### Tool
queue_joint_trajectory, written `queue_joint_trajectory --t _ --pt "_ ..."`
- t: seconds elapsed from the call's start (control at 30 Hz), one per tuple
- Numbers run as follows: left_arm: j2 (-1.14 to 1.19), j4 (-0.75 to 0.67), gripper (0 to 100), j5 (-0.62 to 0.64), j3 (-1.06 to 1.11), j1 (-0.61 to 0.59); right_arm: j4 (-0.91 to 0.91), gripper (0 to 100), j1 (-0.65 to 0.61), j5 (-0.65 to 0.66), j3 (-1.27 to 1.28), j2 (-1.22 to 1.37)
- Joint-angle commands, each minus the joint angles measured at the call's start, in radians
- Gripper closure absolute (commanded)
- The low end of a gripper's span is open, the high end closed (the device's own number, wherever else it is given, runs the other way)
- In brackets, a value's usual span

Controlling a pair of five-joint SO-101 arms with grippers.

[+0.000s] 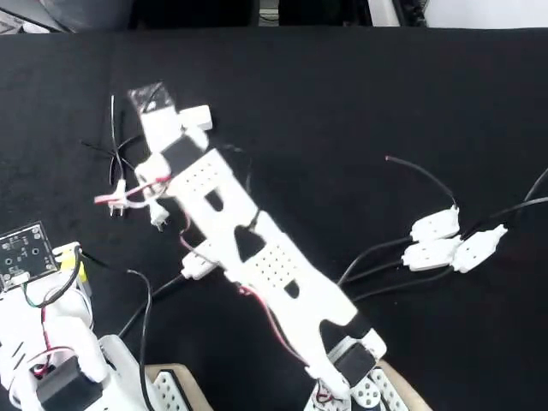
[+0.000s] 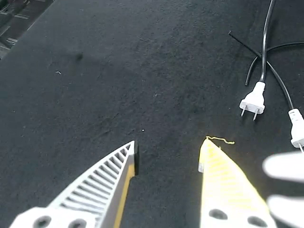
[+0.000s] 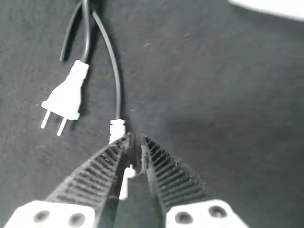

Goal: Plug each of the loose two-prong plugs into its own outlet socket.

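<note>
1. Black cloth covers the worktop. At the right middle of the high view sits a cluster of white plastic outlet sockets on black cords, and none appears to have a plug seated in it.
2. Two white moulded two-prong plugs on thin black cords, both lying loose on the cloth, are at the left middle of the high view, well apart from the sockets. I judge the task barely begun, since both plugs have yet to be carried across and inserted.
3. One plug shows at the tip of the right gripper. The fingers are pressed almost together above it, holding nothing, with a prong showing in the narrow gap.
4. The other plug lies flat just beside it, untouched, with its prongs toward the lower edge of the right wrist frame.
5. The white right arm stretches diagonally from bottom centre toward the upper left of the high view, its wrist over the plugs.
6. The left arm sits folded in the lower left corner. The left gripper hangs over bare cloth with its fingers part open, holding nothing.
</note>
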Motion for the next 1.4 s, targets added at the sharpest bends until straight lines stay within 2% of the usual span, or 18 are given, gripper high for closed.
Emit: queue_joint_trajectory --t 0.0,0.13,0.3,0.53,0.67,0.8,1.0,1.3,1.37 --pt "-0.002 0.003 78 0.006 -0.053 -0.015 0.041 98.7 0.074 0.087 -0.031 -0.137" --pt "-0.002 0.005 78 0.009 -0.051 -0.015 0.057 98.7 0.11 0.183 -0.012 -0.171" --pt "-0.002 0.005 78 0.011 -0.008 -0.012 0.021 98.3 -0.006 0.195 0.09 -0.156" --pt "-0.002 0.003 78 0.011 0.024 -0.002 -0.094 82.0 -0.11 0.101 0.125 -0.051" --pt "-0.002 0.003 78 0.011 0.024 -0.002 -0.089 78.2 -0.137 0.101 0.125 0.005" --pt "-0.002 0.003 78 0.011 0.024 -0.002 -0.04 83.0 -0.153 0.091 0.125 0.033" --pt "-0.002 0.003 78 0.011 0.024 -0.002 -0.032 98.6 -0.15 0.032 0.125 0.038" --pt "-0.002 0.003 78 0.011 0.024 -0.002 -0.021 98.7 -0.098 0.035 0.022 0.03" --pt "-0.002 0.003 78 0.011 0.024 -0.002 0.005 98.7 -0.083 0.071 -0.033 0.03"
